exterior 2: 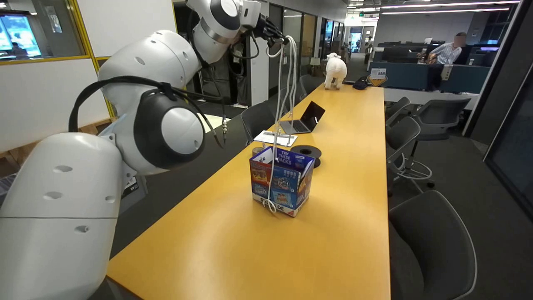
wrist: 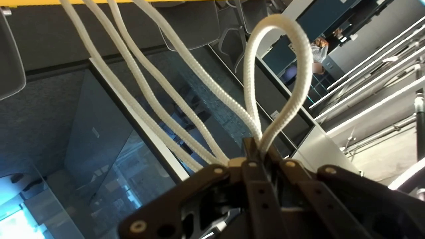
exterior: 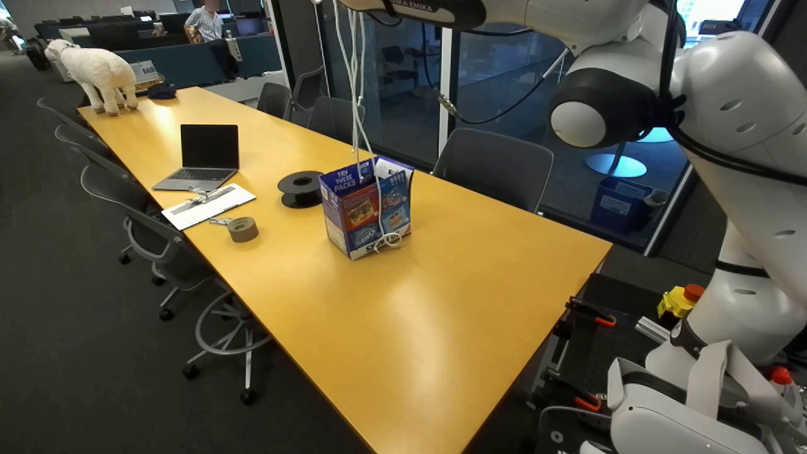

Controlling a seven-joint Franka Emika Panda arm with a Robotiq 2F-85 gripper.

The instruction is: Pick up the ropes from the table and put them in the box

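The white rope [exterior: 354, 69] hangs in several strands from my raised gripper [exterior 2: 285, 41]. It also shows in the wrist view [wrist: 305, 66], where a loop sticks out past the fingertips. My gripper [wrist: 260, 149] is shut on the rope, high above the table; it is out of frame in an exterior view. The open-topped blue and red box [exterior: 362, 217] stands upright on the table, also in an exterior view [exterior 2: 283, 181]. Strands hang over its opening. One long strand runs down outside the box to a looped knot near its base. How far other strands reach inside is unclear.
A black spool [exterior: 301, 189] stands close to the box on the table [exterior: 441, 328]. Beyond are a tape roll [exterior: 243, 229], a clipboard [exterior: 217, 205], a laptop [exterior: 205, 161] and a plush sheep [exterior: 98, 69]. Chairs [exterior 2: 433, 246] line the table's sides.
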